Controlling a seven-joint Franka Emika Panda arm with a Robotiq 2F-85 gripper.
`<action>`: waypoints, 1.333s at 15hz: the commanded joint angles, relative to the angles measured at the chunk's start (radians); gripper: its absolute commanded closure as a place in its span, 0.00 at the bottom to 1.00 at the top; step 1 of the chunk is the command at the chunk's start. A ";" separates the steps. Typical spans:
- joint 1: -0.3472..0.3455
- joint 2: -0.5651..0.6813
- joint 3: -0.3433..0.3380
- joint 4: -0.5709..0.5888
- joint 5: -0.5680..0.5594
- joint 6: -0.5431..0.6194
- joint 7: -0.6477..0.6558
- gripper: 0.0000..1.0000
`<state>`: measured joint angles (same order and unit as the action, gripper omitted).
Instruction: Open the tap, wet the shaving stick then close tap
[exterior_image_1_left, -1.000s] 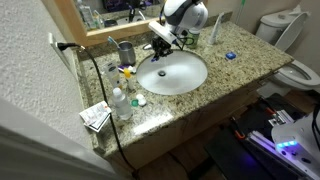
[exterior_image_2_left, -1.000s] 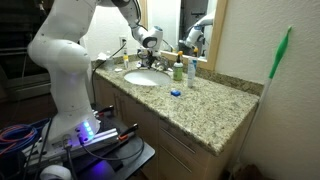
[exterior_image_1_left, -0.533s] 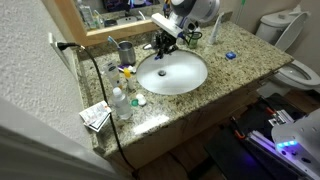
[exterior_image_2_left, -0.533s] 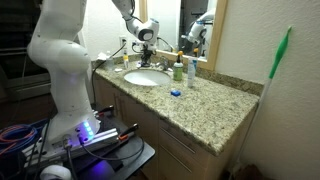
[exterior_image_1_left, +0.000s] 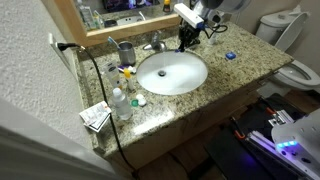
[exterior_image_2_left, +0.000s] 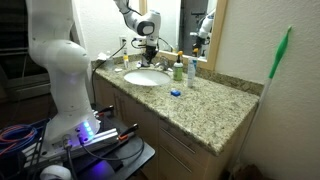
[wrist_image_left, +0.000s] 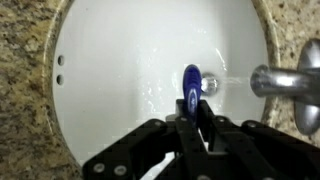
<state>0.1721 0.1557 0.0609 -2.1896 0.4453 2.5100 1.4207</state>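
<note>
1 razor (wrist_image_left: 191, 82) with a blue head is clamped in the closed end effector (wrist_image_left: 193, 118), its head pointing away from the wrist over the white sink (wrist_image_left: 110, 70). In the wrist view the head lies just beside the drain (wrist_image_left: 209, 87), and the chrome tap (wrist_image_left: 287, 82) comes in from the right edge, its spout near the razor but apart from it. Water runs from the tap into the sink. In both exterior views the end effector (exterior_image_1_left: 185, 40) (exterior_image_2_left: 149, 52) hangs above the back of the sink, near the tap (exterior_image_1_left: 155, 45). 1 small blue thing (exterior_image_1_left: 230, 56) lies on the granite table (exterior_image_1_left: 240, 75), well apart from the sink.
</note>
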 joint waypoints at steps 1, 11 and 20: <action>-0.031 -0.031 0.008 -0.037 0.014 0.035 0.002 0.85; -0.108 -0.209 -0.082 -0.258 -0.266 0.118 0.215 0.96; -0.158 -0.347 -0.306 -0.465 -0.044 0.304 0.016 0.96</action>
<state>-0.0668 -0.1517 -0.1377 -2.5926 0.2092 2.7121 1.5830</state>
